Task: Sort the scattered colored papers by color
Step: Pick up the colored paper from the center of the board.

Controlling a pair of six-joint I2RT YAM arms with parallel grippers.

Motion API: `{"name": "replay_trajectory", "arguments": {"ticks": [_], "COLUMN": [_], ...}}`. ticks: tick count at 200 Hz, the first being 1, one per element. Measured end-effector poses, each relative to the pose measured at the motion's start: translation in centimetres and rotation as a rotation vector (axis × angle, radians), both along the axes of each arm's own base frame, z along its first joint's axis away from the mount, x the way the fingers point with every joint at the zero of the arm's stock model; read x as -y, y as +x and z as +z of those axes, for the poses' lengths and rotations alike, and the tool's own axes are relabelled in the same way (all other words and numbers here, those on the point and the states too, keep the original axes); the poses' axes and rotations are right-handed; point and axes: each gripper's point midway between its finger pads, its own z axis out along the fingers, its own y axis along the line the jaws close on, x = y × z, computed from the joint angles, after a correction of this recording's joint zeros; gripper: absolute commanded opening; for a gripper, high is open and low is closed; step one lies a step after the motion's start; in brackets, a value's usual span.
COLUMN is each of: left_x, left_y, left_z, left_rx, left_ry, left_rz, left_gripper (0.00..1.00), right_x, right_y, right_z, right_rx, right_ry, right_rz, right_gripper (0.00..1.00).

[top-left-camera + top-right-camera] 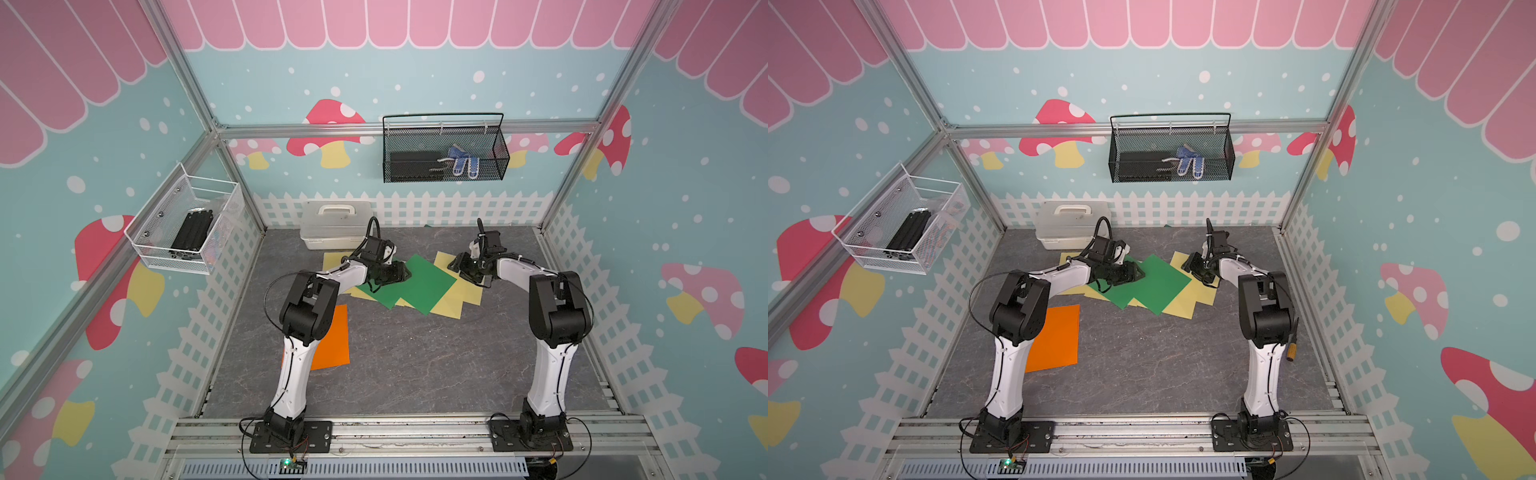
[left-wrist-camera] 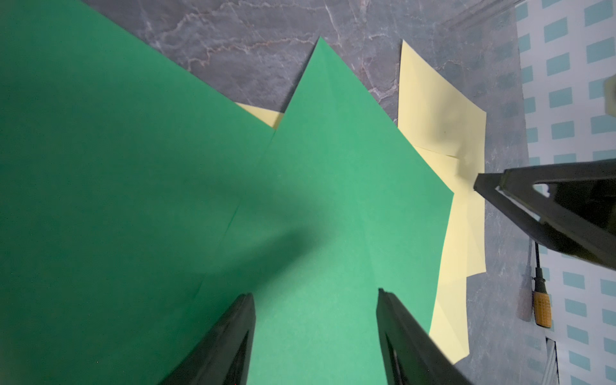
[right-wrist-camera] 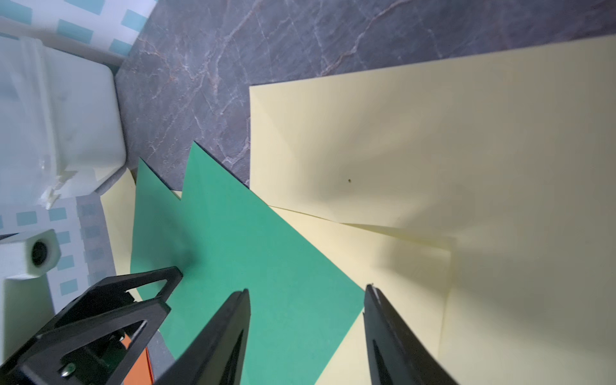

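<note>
Two overlapping green papers [image 1: 419, 284] [image 1: 1158, 282] lie on several pale yellow papers [image 1: 461, 297] [image 1: 1192, 301] at the back middle of the table. An orange paper [image 1: 332, 340] [image 1: 1059, 336] lies apart at the front left, partly under my left arm. My left gripper [image 1: 405, 272] [image 2: 315, 293] hovers open over the left part of the green papers [image 2: 300, 200], holding nothing. My right gripper [image 1: 453, 264] [image 3: 306, 288] is open above the green corner [image 3: 250, 250] where it meets the yellow sheets [image 3: 433, 150], also empty.
A white lidded box [image 1: 336, 224] [image 3: 56, 116] stands at the back left, touching a yellow sheet's edge. A black mesh basket [image 1: 444, 149] hangs on the back wall and a white one [image 1: 187, 224] on the left wall.
</note>
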Motion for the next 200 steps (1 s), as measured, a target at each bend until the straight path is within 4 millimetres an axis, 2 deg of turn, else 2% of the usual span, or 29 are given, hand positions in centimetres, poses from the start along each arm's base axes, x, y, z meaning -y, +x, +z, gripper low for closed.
{"name": "replay_trajectory", "arguments": {"ticks": [14, 51, 104, 163, 200], "left_x": [0.0, 0.1, 0.1, 1.6, 1.7], "left_y": [0.0, 0.0, 0.0, -0.9, -0.9], "left_z": [0.0, 0.0, 0.0, 0.0, 0.0], "left_rx": [0.000, 0.000, -0.001, -0.003, -0.003], "left_ry": [0.000, -0.003, -0.004, -0.009, -0.012], "left_rz": [0.000, -0.002, -0.003, -0.036, -0.039], "left_gripper": [0.62, 0.62, 0.62, 0.62, 0.62], "right_x": [0.4, 0.9, 0.3, -0.2, -0.5], "right_y": [-0.2, -0.1, -0.2, -0.4, -1.0], "right_z": [-0.9, -0.9, -1.0, -0.9, -1.0], "right_rx": [-0.023, -0.017, -0.004, 0.005, 0.003], "right_ry": [-0.006, -0.004, 0.022, 0.050, 0.070], "right_rz": [0.000, 0.008, 0.032, 0.059, 0.073], "right_gripper": [0.58, 0.58, 0.57, 0.56, 0.56]}}
